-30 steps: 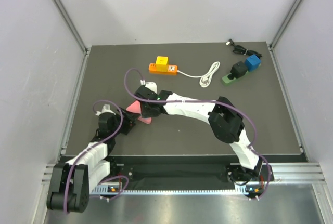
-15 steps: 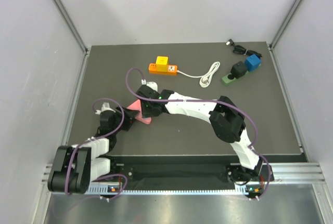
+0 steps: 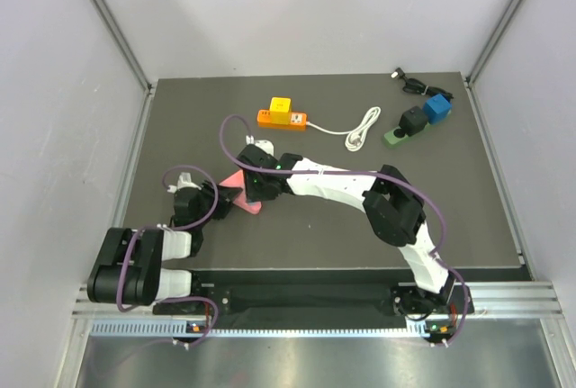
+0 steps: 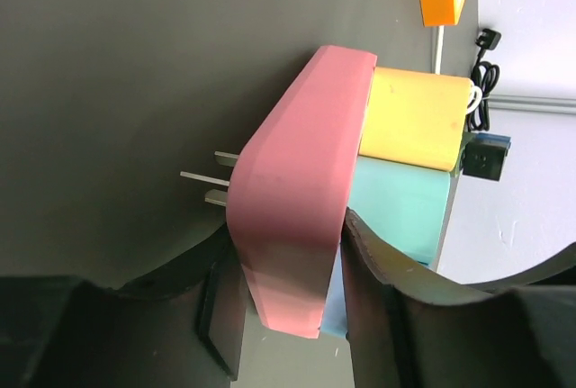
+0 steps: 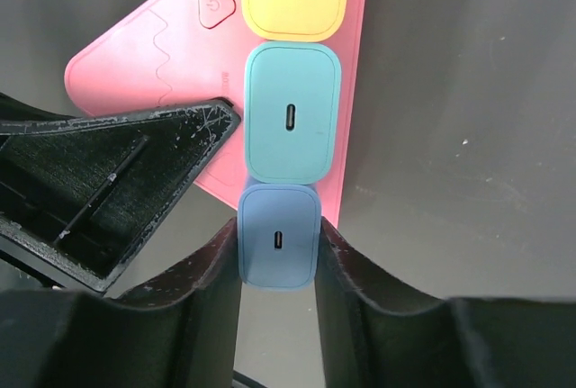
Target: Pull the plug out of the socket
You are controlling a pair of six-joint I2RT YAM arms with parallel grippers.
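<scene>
A power symbol (image 5: 214,5) stands on the pink socket (image 5: 144,55) (faint embossed lettering (image 5: 219,79) beside it is too small to read).

Left gripper (image 3: 219,201) low and clamped; right arm (image 3: 360,192) outstretched leftward, right gripper (image 3: 253,193) clamped alongside.

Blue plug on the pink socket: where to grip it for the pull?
Grip the blue plug by its two flat side faces, coming from the port end, as the right gripper does; the teal plug blocks its third side.
</scene>
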